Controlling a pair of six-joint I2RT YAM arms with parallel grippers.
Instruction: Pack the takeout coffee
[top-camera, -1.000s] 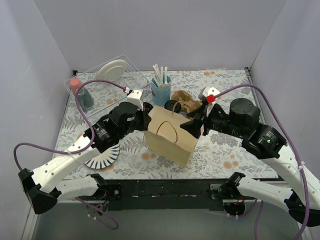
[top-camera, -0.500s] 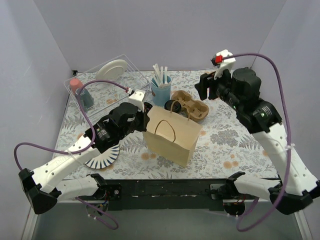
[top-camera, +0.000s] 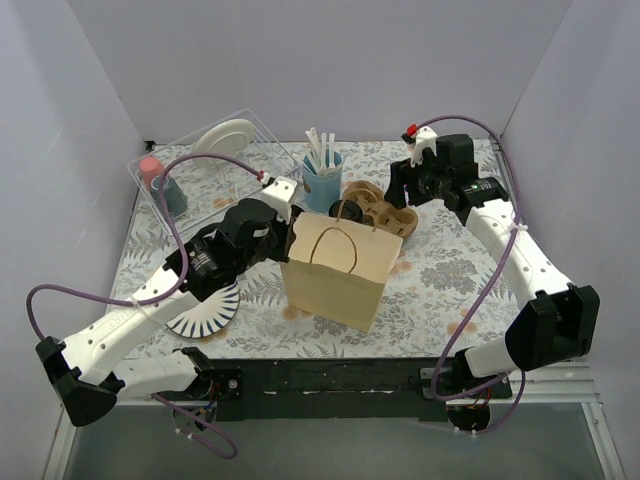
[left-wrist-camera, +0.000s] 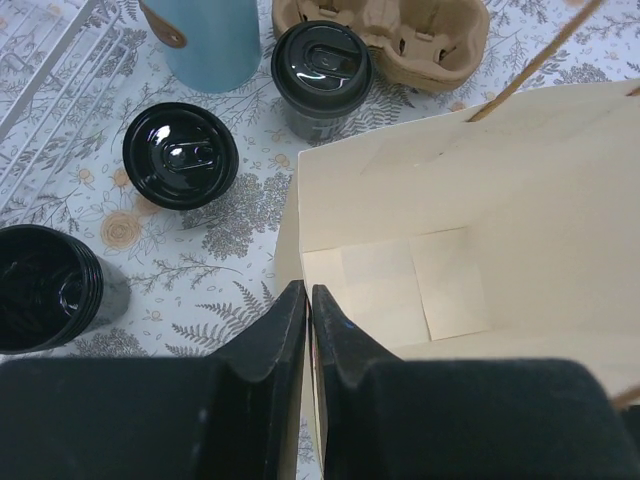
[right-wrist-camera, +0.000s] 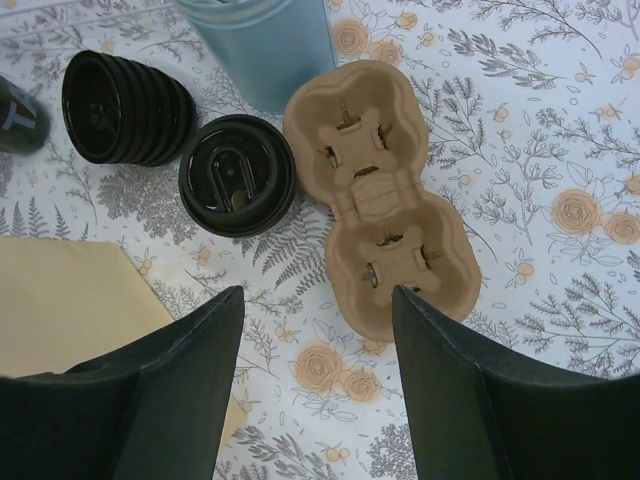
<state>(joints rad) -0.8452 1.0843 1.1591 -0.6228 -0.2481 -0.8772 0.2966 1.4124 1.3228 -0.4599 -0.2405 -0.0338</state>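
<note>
The coffee cup (right-wrist-camera: 237, 175), black with its sip lid on, stands upright on the table (top-camera: 450, 280). It is not packed yet. It sits just beside the cardboard cup carrier (right-wrist-camera: 375, 215), in front of the blue cup (right-wrist-camera: 265, 45) and close behind the back wall of the bag (left-wrist-camera: 480, 200).

Above it, the right gripper (right-wrist-camera: 318, 292) hangs with its fingers spread wide and nothing between them. From its own camera the carrier's near end lies in the gap and the coffee is off toward the left finger. That reads as an approach pose, open and ready to drop over the carrier, though it would need to shift across to centre on the cup.

On the other side, the left gripper (left-wrist-camera: 308, 292) has its fingers pinched together on the bag's left rim. That looks like a bracing job: pinning the paper so the mouth gapes and the bag stays put. The bag's floor shows bare through the opening.

There are decoys to watch. A stack of lidless black cups (right-wrist-camera: 125, 105) lies right next to the coffee. The left wrist view also shows a second black cup (left-wrist-camera: 180, 155) with a glossy, lid-like top nearby. The lidded one against the carrier looks the easier reach.
</note>
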